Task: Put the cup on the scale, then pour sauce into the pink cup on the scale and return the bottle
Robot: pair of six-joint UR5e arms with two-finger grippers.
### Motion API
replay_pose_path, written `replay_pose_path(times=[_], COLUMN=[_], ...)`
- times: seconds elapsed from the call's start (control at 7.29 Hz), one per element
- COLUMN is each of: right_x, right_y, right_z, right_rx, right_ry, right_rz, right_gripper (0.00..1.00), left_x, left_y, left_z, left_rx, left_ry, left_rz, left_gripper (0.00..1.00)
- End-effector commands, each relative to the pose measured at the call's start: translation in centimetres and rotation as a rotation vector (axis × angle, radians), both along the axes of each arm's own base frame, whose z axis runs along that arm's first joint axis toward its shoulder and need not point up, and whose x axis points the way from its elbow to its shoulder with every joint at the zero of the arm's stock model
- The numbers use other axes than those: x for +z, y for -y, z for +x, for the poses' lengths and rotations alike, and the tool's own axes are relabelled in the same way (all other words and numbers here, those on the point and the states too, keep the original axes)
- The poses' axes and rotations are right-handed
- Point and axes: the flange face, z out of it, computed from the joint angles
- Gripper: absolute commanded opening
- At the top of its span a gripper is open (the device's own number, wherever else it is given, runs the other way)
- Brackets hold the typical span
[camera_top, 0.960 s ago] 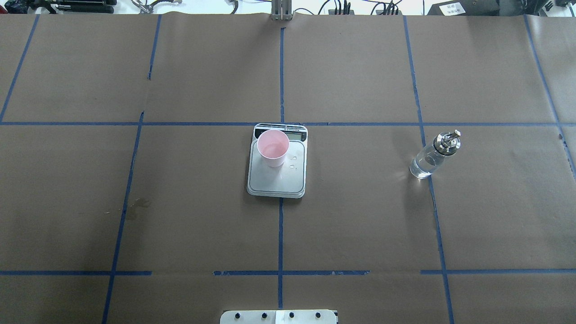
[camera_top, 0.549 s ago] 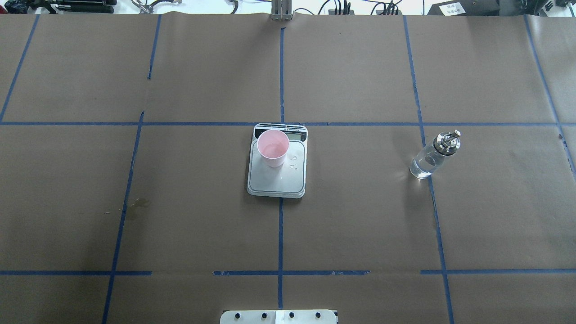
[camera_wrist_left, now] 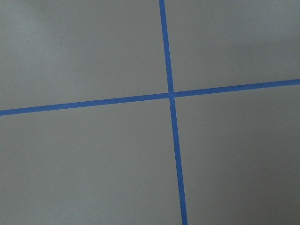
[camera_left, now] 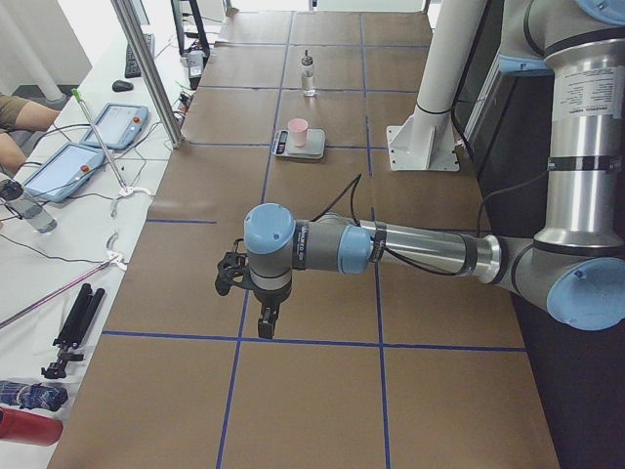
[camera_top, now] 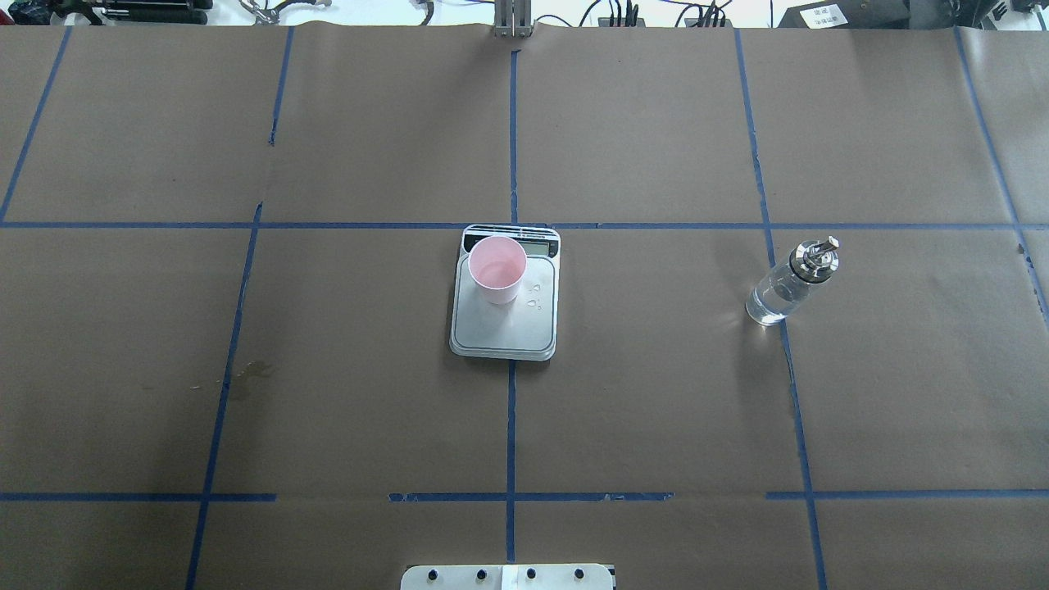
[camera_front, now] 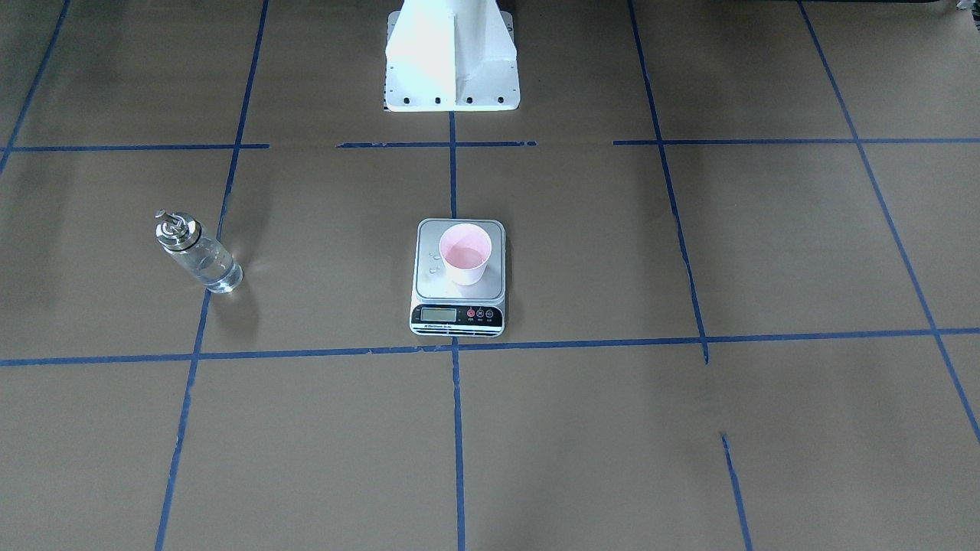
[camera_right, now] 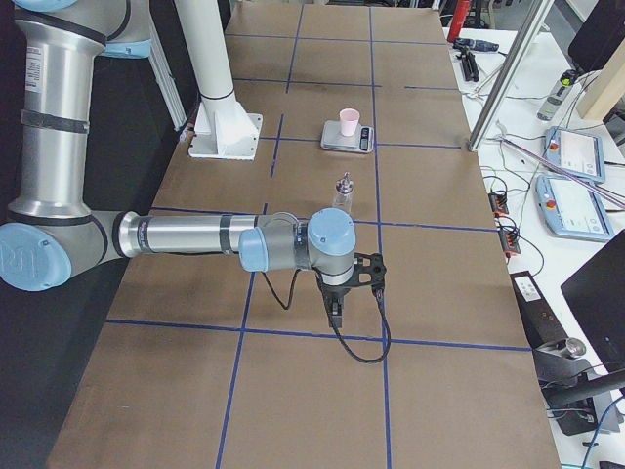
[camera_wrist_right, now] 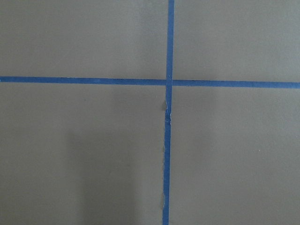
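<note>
While both arms hang well above the bench [camera_top: 369,393] out at its two ends, the cup [camera_top: 497,279] stands upright on the scale [camera_top: 508,334] at the middle. It is small, pale pink and tapered, with its mouth up and a pink inside, and it is narrower than the silver-grey platform. A few clear droplets [camera_top: 534,297] lie on the platform just beside it. The scale's black strip with its display [camera_front: 439,314] faces away from the robot. The bottle [camera_top: 787,285] stands upright on the robot's right, well apart from the scale and on a line of blue tape [camera_top: 796,410]. It is clear glass with a silver pourer top and holds the colourless sauce [camera_front: 217,275]. The left gripper [camera_left: 265,320] and right gripper [camera_right: 335,311] point down well above the paper, far from these things. They appear only in the side views, so I cannot tell whether either is spread or pressed together.
</note>
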Motion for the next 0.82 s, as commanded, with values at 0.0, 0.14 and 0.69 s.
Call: replay_pose_path(times=[0.0, 0.14, 0.69], right_x=[-0.2, -0.2, -0.2], right_y=[0.1, 0.1, 0.1], right_z=[0.0, 0.0, 0.0], right_rx=[0.0, 0.0, 0.001], right_ry=[0.001, 0.001, 0.001], right_rz=[0.004, 0.004, 0.003], right_gripper=[1.0, 1.0, 1.0], left_x=[-0.1, -0.3, -1.2], left_y=[0.0, 0.0, 0.2], left_z=[0.0, 0.0, 0.0], left_rx=[-0.001, -0.001, -0.032], left_ry=[0.0, -0.001, -0.006], left_rz=[0.001, 0.006, -0.005], left_gripper=[1.0, 1.0, 1.0])
